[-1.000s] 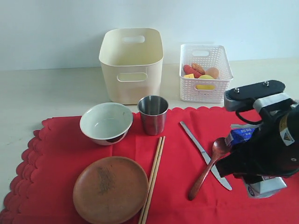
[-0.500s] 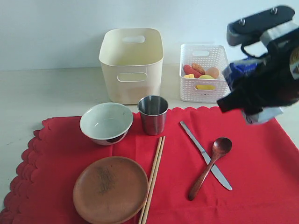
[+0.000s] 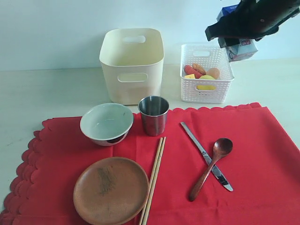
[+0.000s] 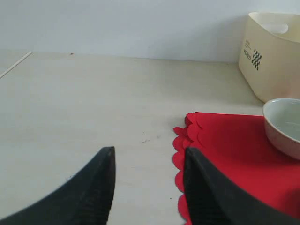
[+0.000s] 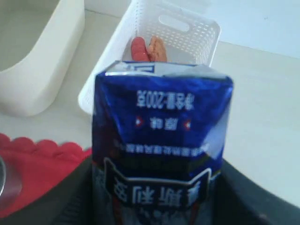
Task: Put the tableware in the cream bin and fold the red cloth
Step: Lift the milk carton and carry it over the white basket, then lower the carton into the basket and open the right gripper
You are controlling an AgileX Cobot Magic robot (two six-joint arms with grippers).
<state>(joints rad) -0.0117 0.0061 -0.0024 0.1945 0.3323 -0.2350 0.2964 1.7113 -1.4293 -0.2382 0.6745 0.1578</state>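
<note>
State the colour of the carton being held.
The small cardboard carton is mostly blue with white lettering; right wrist view.

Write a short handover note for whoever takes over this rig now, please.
Right claw: shut on the milk carton, high near the white basket of food.
Left claw: open, empty, well above bare table beside the red cloth.
Bowl, steel cup, wooden plate, chopsticks, knife and spoon all lie on the cloth, which is flat.
Done: no tableware in the cream bin yet.
Left: drop the carton, bin all six pieces, fold the cloth.
</note>
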